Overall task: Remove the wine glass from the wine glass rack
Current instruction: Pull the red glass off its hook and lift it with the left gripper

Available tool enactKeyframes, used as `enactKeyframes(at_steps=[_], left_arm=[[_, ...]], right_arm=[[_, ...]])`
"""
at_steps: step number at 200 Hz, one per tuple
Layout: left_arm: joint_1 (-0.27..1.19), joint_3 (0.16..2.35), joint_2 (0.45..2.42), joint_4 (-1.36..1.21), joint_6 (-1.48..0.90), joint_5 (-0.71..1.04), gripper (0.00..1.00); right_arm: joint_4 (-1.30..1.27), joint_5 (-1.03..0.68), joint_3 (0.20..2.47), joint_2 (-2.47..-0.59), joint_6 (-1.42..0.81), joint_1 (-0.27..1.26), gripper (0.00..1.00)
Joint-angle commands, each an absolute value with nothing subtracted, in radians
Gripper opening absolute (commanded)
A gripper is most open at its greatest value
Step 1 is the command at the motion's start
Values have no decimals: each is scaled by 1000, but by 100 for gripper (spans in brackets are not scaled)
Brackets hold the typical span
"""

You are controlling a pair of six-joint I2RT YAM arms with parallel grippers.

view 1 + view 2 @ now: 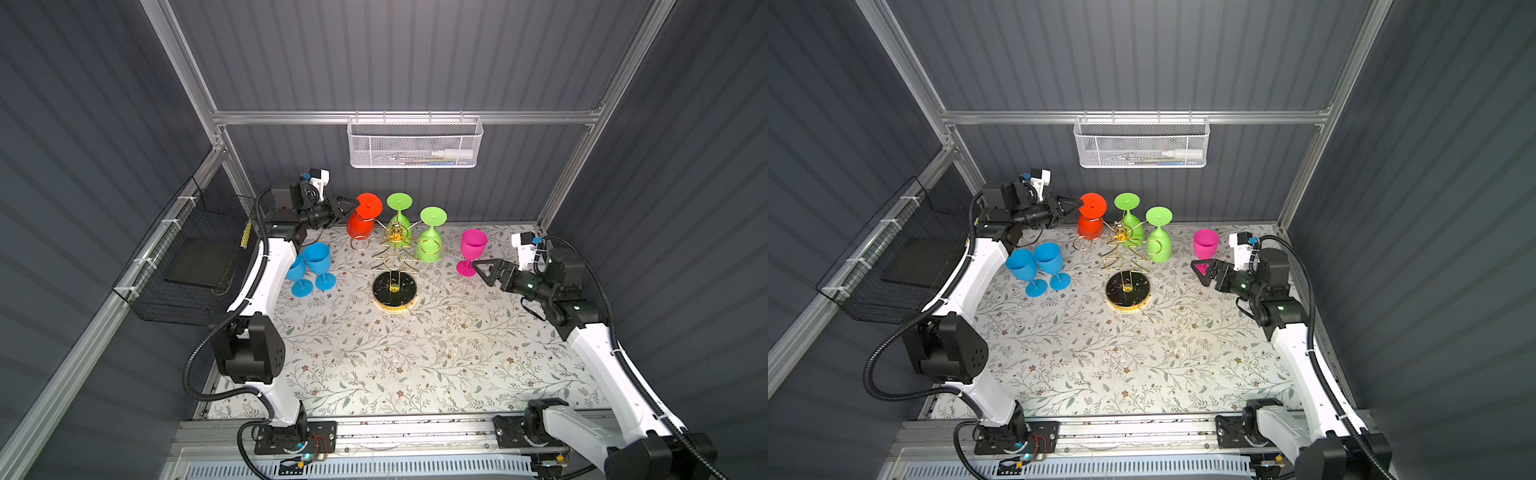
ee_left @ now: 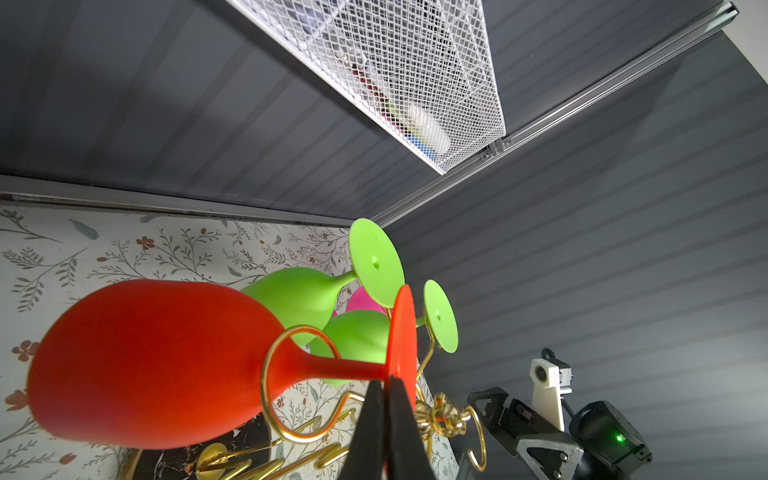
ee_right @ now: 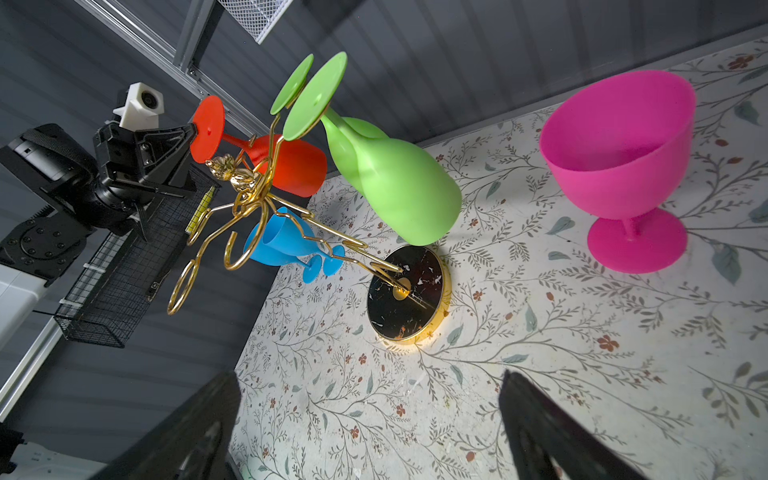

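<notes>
By my reading the job is half done: the blue wine glasses [image 1: 318, 257] and pink wine glass [image 1: 473, 245] stand on the surface. The red wine glass [image 1: 360, 222] and green wine glasses [image 1: 429, 245] hang on the wine glass rack [image 1: 395, 291] near the far edge. The left gripper [image 1: 355, 202] is clamped on the red one's foot, and the right gripper [image 1: 481, 272] has its jaws apart and empty.

walls [image 1: 395, 54]: grey ribbed | frame [image 1: 291, 117]: aluminium | tabletop [image 1: 395, 353]: floral | basket [image 1: 374, 154]: white mesh
</notes>
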State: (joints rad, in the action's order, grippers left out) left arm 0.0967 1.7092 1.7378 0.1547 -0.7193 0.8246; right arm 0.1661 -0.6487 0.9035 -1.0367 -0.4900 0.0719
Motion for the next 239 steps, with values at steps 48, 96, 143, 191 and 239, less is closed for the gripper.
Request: enactKeyframes(at_steps=[48, 96, 143, 191, 239], left_arm=[[89, 1656, 1668, 109, -733, 856, 0], [97, 1622, 1652, 106, -732, 856, 0], [125, 1615, 1650, 105, -727, 845, 0], [162, 1620, 1662, 119, -717, 820, 0], [178, 1647, 1681, 121, -718, 802, 0]], right_arm=[[161, -666, 907, -1017, -495, 76, 99], [157, -666, 905, -1015, -501, 76, 99], [155, -670, 905, -1016, -504, 76, 99], [156, -667, 902, -1011, -501, 77, 99], [155, -669, 899, -1011, -498, 77, 99]])
